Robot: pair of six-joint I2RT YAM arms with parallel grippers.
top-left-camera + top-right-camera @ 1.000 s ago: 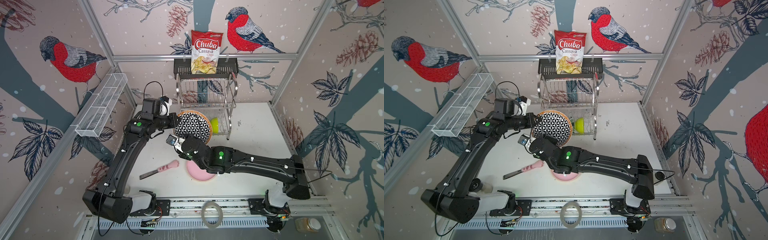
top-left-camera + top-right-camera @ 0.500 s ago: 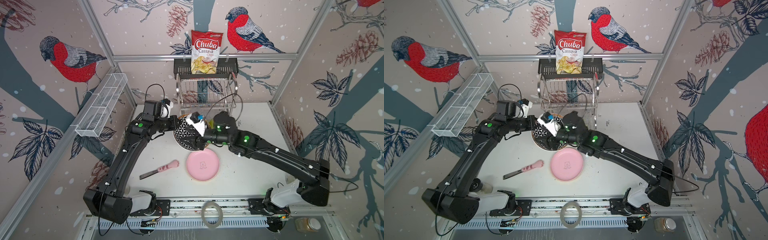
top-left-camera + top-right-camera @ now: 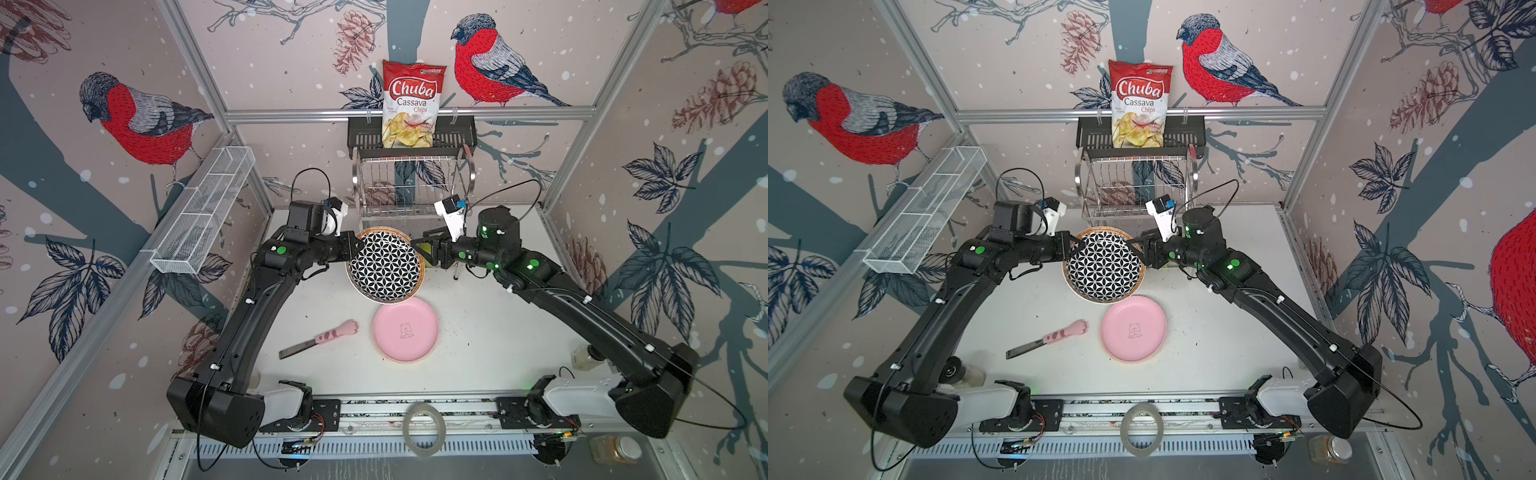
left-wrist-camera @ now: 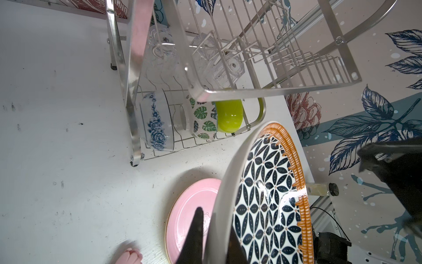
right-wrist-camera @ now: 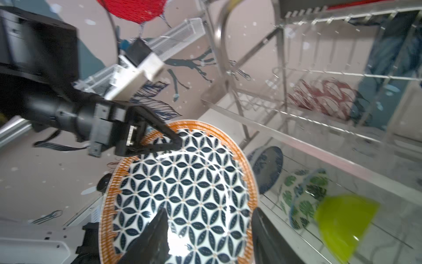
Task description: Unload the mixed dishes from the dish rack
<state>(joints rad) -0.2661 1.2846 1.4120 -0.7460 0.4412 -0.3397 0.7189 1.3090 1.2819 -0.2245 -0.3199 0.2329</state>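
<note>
My left gripper (image 3: 353,248) (image 4: 212,226) is shut on the left rim of the black-and-white geometric plate (image 3: 384,266) (image 3: 1104,266) (image 5: 182,187), held tilted above the table in front of the dish rack (image 3: 411,183) (image 4: 228,91). On the plate's other side, my right gripper (image 3: 417,247) (image 5: 209,212) is open, one finger over the patterned face and one outside the rim. The pink plate (image 3: 405,330) (image 4: 189,212) lies flat on the table below. The rack's lower shelf holds a blue-floral bowl (image 4: 155,123), a green-leaf bowl (image 4: 203,121), a lime bowl (image 4: 229,116) and clear glasses (image 4: 162,50).
A knife with a pink paw handle (image 3: 320,340) lies left of the pink plate. A black wall basket (image 3: 361,139) holding a chips bag hangs above the rack. A white mesh basket (image 3: 203,216) runs along the left wall. A tape roll (image 3: 424,428) sits at the front rail.
My right arm has swung from over the pink plate at the front to the right rim of the geometric plate. The left gripper kept its hold while the plate shifted slightly.
</note>
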